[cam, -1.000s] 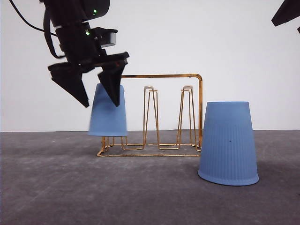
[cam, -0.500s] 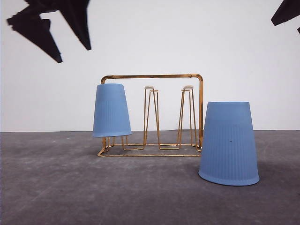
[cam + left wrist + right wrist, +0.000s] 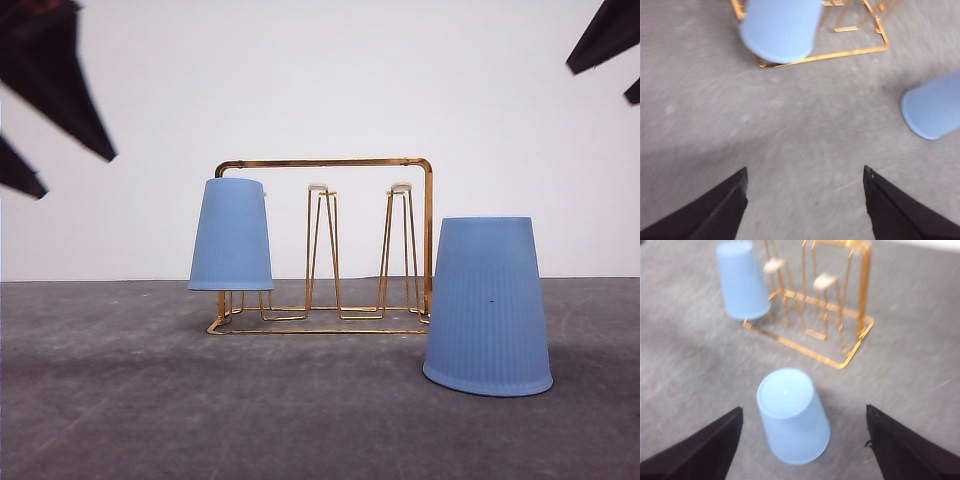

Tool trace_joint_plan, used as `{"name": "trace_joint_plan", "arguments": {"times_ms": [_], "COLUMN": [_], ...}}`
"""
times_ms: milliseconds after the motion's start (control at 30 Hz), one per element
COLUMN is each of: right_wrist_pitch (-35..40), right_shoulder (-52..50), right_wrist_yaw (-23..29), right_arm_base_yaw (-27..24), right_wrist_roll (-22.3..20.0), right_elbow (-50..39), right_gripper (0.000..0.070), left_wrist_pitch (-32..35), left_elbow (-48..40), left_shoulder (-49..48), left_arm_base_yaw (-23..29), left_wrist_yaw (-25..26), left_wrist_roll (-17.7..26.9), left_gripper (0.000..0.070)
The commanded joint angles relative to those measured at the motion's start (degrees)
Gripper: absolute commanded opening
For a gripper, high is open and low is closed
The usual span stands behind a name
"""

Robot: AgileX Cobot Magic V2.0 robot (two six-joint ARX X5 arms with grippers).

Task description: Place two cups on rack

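In the front view the gold-coloured thin wire rack (image 3: 325,245) stands on the grey table (image 3: 200,400), and one light-blue ribbed plastic cup (image 3: 231,235) hangs upside down on the leftmost pegs, its rim above the rack base. The two other peg pairs, each with a white tip, are bare. The second light-blue ribbed cup (image 3: 487,305) stands upside down on the table, to the right of the rack and nearer to the camera; it covers the lower right corner of the rack in this view.

The right wrist view looks down from above and shows what the front view hides: the flat closed bottom of the second cup (image 3: 792,415), and a strip of bare table between this cup and the rack base (image 3: 810,347), so they do not touch. This picture is somewhat blurred.

The left wrist view shows the hung cup (image 3: 780,27) from above, over the corner of the rack base, and the second cup (image 3: 935,110) well apart from it.

The left gripper (image 3: 805,210) has its two dark fingers spread wide over bare table and holds nothing; in the front view its fingers (image 3: 60,90) are high at the upper left. The right gripper (image 3: 802,450) is also spread wide and empty, with the second cup lying between its fingers in its own view.
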Motion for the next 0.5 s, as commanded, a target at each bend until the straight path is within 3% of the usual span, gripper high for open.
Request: {"name": "trace_joint_plan", "arguments": {"times_ms": [0,200,467], "right_wrist_pitch": [0.59,3.94,12.44], "right_shoulder": [1.60,9.86,23.34], "right_wrist_yaw": [-0.22,0.01,1.62], "right_arm_base_yaw": [0.69,3.61,7.52], "right_wrist_roll": [0.67,0.69,0.71], "right_elbow": [0.68,0.68,0.68], "right_gripper": [0.0501,0.0635,0.0635], "left_wrist_pitch": [1.06,-2.30,-1.52], "left_elbow": [-1.74,-3.31,-3.31], "left_shoulder": [-2.14,-6.04,-6.24], "left_arm_base_yaw": [0.14,0.21,0.21], "left_wrist_yaw": [-0.37,-0.42,-0.42], "left_wrist_roll": [-1.95,-2.07,-1.88], "left_gripper": [0.0422,0.0423,0.0423]}}
